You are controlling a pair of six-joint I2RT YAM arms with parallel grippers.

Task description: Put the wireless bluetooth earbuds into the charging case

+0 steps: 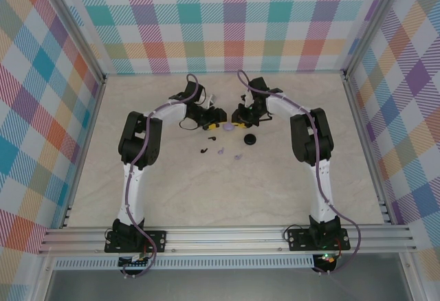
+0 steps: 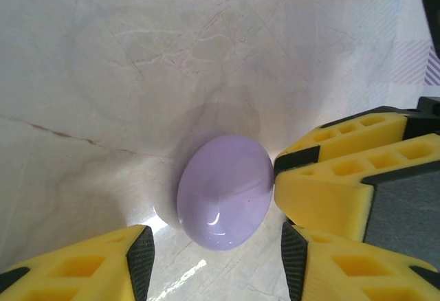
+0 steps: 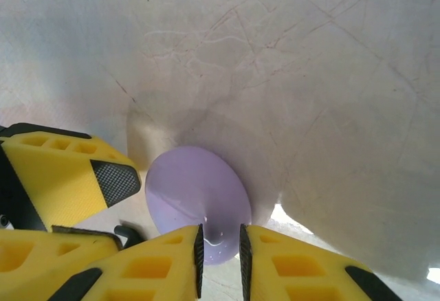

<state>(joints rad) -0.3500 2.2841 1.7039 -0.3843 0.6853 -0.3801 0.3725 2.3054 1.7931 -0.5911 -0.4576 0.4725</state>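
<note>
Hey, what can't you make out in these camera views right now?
Top view: earbuds too small to read their pose.
Top view: black case too small to tell open or shut.
Right wrist view: whether right claw grips the lilac case; its fingers hide the contact.

Pastel plaid walls (image 1: 234, 19) enclose a pale marbled tabletop (image 1: 227, 191) edged by aluminium rails (image 1: 227, 236).

Quick count: four earbuds total, so two black earbuds (image 1: 212, 138) (image 1: 203, 150) and two lilac earbuds (image 1: 221, 151) (image 1: 238, 156). Two round cases, one lilac case (image 2: 225, 191), one black case (image 1: 250, 139). Two arms (image 1: 139, 143) (image 1: 311, 139) too.
</note>
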